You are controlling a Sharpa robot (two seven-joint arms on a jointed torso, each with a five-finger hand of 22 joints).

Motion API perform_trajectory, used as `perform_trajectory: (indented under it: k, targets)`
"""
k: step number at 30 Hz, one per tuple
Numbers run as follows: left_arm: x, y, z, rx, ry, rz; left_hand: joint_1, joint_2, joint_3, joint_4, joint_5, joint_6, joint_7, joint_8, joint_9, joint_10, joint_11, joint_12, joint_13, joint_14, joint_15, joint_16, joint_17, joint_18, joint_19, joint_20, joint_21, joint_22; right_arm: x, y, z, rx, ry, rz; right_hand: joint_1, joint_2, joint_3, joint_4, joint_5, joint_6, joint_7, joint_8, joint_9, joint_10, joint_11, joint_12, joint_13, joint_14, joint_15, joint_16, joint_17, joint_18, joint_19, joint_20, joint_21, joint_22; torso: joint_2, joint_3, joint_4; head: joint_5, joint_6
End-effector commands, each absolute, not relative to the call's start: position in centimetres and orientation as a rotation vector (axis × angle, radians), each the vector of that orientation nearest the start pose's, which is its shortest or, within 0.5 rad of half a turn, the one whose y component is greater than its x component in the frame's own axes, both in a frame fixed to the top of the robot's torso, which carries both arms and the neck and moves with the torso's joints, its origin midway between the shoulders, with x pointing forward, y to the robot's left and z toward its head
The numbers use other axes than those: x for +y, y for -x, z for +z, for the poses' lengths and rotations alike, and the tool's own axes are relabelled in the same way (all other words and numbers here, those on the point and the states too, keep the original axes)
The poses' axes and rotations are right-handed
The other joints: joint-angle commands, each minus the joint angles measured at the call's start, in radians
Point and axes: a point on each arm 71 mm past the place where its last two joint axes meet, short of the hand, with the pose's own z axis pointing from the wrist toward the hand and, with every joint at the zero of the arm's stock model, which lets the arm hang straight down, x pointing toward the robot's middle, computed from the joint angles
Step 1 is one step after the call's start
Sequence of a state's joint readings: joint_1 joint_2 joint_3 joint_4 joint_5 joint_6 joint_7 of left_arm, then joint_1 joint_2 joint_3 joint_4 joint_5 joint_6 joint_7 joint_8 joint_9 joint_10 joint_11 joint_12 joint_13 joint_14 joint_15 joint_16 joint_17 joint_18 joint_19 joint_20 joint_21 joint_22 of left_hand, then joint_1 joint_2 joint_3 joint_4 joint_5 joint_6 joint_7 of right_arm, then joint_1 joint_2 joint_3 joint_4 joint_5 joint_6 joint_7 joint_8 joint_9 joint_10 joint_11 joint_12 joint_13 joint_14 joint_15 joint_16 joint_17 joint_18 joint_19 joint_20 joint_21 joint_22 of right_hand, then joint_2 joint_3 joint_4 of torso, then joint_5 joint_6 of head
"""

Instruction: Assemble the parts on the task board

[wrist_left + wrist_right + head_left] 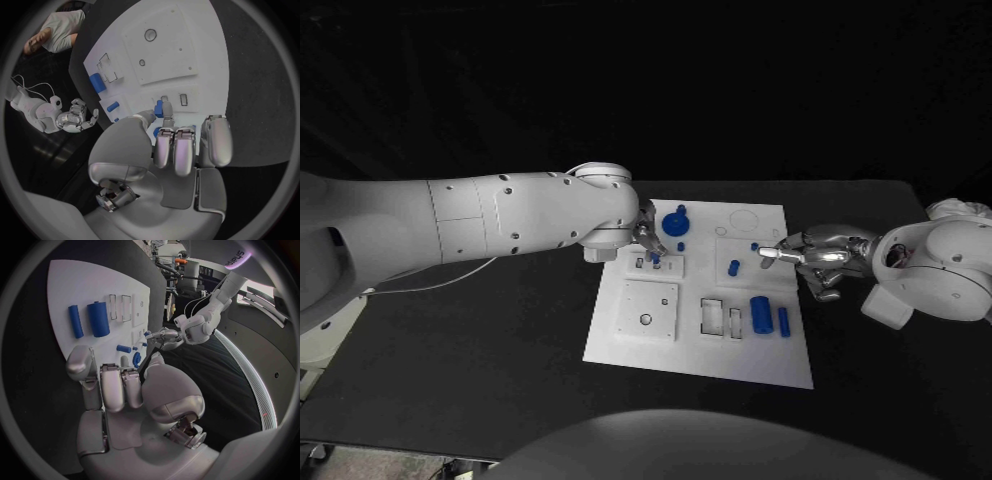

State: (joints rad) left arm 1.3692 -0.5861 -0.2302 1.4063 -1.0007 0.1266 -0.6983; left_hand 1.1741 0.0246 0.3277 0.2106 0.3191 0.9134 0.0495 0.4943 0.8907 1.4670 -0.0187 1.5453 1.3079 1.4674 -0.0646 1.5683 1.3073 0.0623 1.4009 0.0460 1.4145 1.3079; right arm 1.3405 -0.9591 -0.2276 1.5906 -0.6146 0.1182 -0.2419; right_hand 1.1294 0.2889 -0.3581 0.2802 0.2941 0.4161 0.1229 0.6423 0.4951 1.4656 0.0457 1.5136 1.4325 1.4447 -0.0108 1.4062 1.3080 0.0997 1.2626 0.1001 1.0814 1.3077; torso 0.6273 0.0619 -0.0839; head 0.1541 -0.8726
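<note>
The white task board (733, 360) lies mid-table. My left hand (643, 238) hangs over its far-left part and pinches a small blue part (159, 107) between thumb and fingers, just above small slots (184, 99). My right hand (812, 262) hovers at the board's right edge with its fingers loosely curled and nothing plainly in them. On the board are a blue round knob (676, 222), a short blue peg (733, 267), a thick blue cylinder (762, 314) and a thin blue cylinder (785, 321). The right wrist view shows both cylinders (98, 319) and my left hand (164, 336).
A raised white square block (649, 308) with a small hole sits on the board's front left, with rectangular cut-outs (713, 317) beside it. Black table surrounds the board. My left forearm (488, 225) crosses the table's left side.
</note>
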Motion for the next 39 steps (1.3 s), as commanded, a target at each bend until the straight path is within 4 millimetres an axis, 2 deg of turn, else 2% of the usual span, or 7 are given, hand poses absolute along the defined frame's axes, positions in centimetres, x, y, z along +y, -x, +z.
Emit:
perform_trajectory:
  k: [1,11,14,21,27,31,39]
  targets:
    - [14.1,-49.5,-21.8,2.382,0.081,-0.117,0.002,-0.011,0.014,-0.003,0.008,0.004,-0.011,-0.011,-0.001,0.067,-0.008,-0.004,0.226,0.103,-0.008,0.002,0.263,-0.003,0.002,-0.004,-0.001,0.058,-23.8,-45.0,-21.9,2.395,-0.491,0.9,0.007,-0.005,0.007,-0.001,0.004,-0.007,0.002,-0.004,-0.001,-0.003,-0.003,-0.005,0.063,-0.007,0.002,-0.007,0.109,0.009,-0.008,0.003,-0.01,0.115,0.002,-0.0013,-0.0002,-0.002,0.0]
    - [14.2,-49.3,-22.1,2.262,0.085,-0.12,0.009,-0.019,0.037,-0.018,0.031,-0.021,-0.001,-0.047,-0.011,0.055,-0.002,-0.014,0.216,0.103,-0.005,0.002,0.263,-0.003,0.003,-0.003,-0.004,0.06,-24.0,-45.0,-22.2,2.399,-0.504,0.899,0.008,-0.004,0.009,-0.001,0.005,-0.01,0.003,-0.005,-0.002,-0.01,-0.002,-0.009,0.058,-0.011,0.002,-0.012,0.105,0.012,-0.015,0.003,-0.022,0.112,0.0,-0.0007,0.0012,-0.005,0.0]
    - [14.4,-49.0,-22.1,2.206,0.069,-0.12,0.012,-0.02,0.041,-0.021,0.035,-0.022,0.0,-0.051,-0.012,0.055,-0.001,-0.014,0.216,0.103,-0.004,0.002,0.263,-0.003,0.004,-0.003,-0.003,0.061,-24.1,-45.0,-22.3,2.395,-0.51,0.899,0.008,-0.004,0.009,-0.001,0.005,-0.01,0.003,-0.006,-0.002,-0.012,-0.002,-0.01,0.057,-0.012,0.002,-0.014,0.104,0.012,-0.016,0.003,-0.024,0.111,0.0,-0.0008,0.0034,-0.01,0.0]
    - [15.3,-48.1,-21.9,2.091,0.032,-0.119,0.015,-0.026,0.045,-0.026,0.04,-0.018,0.0,-0.053,-0.011,0.058,-0.001,-0.012,0.219,0.103,-0.004,0.002,0.263,-0.005,0.009,-0.002,0.0,0.067,-24.4,-45.0,-22.4,2.387,-0.521,0.896,0.009,-0.004,0.01,-0.001,0.005,-0.011,0.003,-0.006,-0.003,-0.014,-0.002,-0.012,0.055,-0.014,0.002,-0.016,0.101,0.013,-0.019,0.003,-0.029,0.11,-0.001,-0.0012,0.0039,-0.009,0.0]
    - [15.6,-47.0,-21.7,2.018,0.016,-0.141,0.01,-0.035,0.051,-0.023,0.029,-0.002,-0.003,-0.057,-0.012,0.069,-0.004,-0.004,0.228,0.103,-0.006,0.002,0.263,-0.007,0.02,-0.003,0.008,0.078,-24.6,-44.9,-22.5,2.384,-0.53,0.894,0.009,-0.004,0.011,-0.001,0.005,-0.011,0.003,-0.006,-0.003,-0.015,-0.002,-0.012,0.055,-0.015,0.002,-0.017,0.101,0.013,-0.02,0.004,-0.031,0.109,-0.002,-0.0013,0.0055,-0.008,0.0]
    - [15.5,-46.6,-21.9,2.029,0.033,-0.159,0.003,-0.038,0.054,-0.016,0.02,0.005,-0.004,-0.06,-0.012,0.071,-0.005,-0.002,0.23,0.103,-0.008,0.002,0.263,-0.008,0.024,-0.004,0.01,0.082,-24.8,-44.9,-22.7,2.383,-0.536,0.893,0.009,-0.004,0.011,-0.001,0.005,-0.011,0.003,-0.006,-0.003,-0.015,-0.002,-0.012,0.055,-0.015,0.002,-0.017,0.101,0.013,-0.02,0.004,-0.031,0.109,-0.007,-0.0011,0.0094,-0.006,0.0]
    - [15.3,-46.4,-22.6,2.057,0.067,-0.171,-0.014,-0.036,0.054,0.003,0.012,0.015,-0.005,-0.066,-0.013,0.073,-0.006,-0.001,0.231,0.103,-0.009,0.002,0.263,-0.009,0.028,-0.006,0.012,0.085,-24.8,-44.9,-22.9,2.369,-0.541,0.905,0.012,-0.005,0.013,-0.003,0.008,-0.012,0.004,-0.007,-0.003,-0.016,-0.001,-0.013,0.054,-0.015,0.003,-0.018,0.1,0.014,-0.022,0.004,-0.035,0.108,-0.013,-0.0004,0.0105,-0.009,0.0]
